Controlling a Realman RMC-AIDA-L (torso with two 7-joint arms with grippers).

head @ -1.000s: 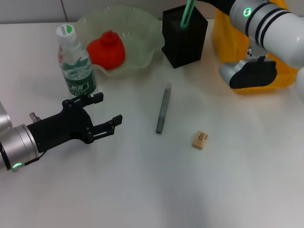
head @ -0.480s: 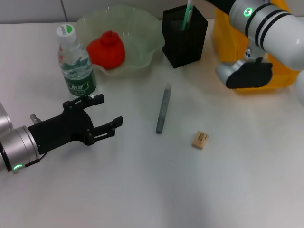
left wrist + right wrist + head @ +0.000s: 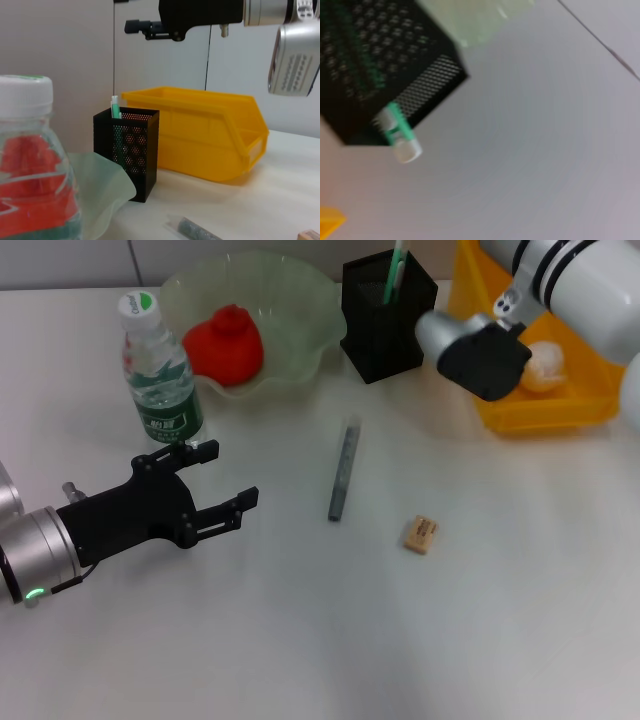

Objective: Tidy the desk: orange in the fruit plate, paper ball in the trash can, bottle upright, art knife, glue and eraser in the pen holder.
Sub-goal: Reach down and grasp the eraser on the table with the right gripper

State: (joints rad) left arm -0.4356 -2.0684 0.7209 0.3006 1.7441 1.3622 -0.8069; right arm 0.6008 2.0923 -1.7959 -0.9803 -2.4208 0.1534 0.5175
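The mint-green art knife [image 3: 398, 265] stands in the black mesh pen holder [image 3: 390, 325], held by nothing. High above the holder hangs my right gripper [image 3: 142, 29], open and empty; the head view shows only its wrist [image 3: 480, 350]. The orange [image 3: 225, 343] lies in the fruit plate [image 3: 320, 320]. The bottle [image 3: 158, 370] stands upright. On the table lie the grey glue [image 3: 343, 470] and the tan eraser [image 3: 421, 534]. A paper ball [image 3: 545, 365] rests in the yellow trash can [image 3: 530, 412]. My left gripper [image 3: 228, 473] hovers open just in front of the bottle.
The plate, pen holder and trash can stand in a row along the back of the white table. The right wrist view looks down on the pen holder [image 3: 380, 65] with the art knife [image 3: 397, 132] sticking out.
The art knife sank lower into the pen holder. My right arm swung left off the trash can, uncovering the paper ball. The left arm has barely moved.
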